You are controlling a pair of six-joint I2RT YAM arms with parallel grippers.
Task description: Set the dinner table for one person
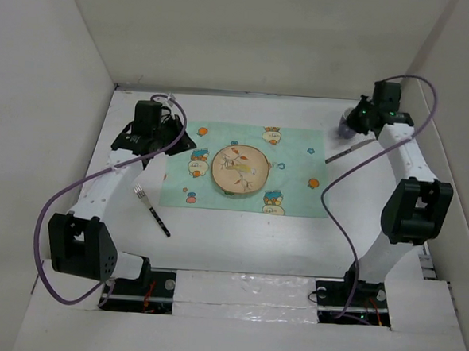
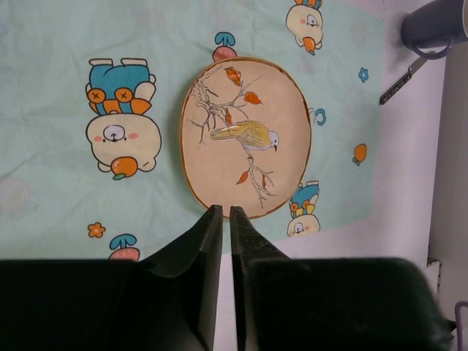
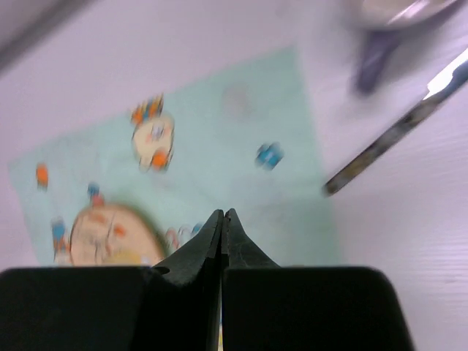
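Observation:
The dinner table [image 1: 239, 231] is a wide white surface with white walls around it. A tan oval plate [image 1: 240, 169] with a painted bird lies on a mint-green cartoon mat [image 1: 297, 187]. A fork [image 1: 151, 210] lies on the table left of the mat. A knife [image 1: 349, 151] lies right of the mat, next to a grey-blue mug [image 1: 347, 125]. My left gripper [image 1: 185, 141] hovers at the mat's left edge, shut and empty, with the plate [image 2: 245, 135] ahead of its fingers [image 2: 210, 234]. My right gripper [image 1: 359, 118] is shut and empty above the mug, with the knife [image 3: 395, 131] to its right.
White walls close in the table at the back and both sides. Purple cables loop from both arms over the table. The mug [image 2: 439, 22] and knife [image 2: 398, 82] also show at the top right of the left wrist view. The right wrist view is blurred.

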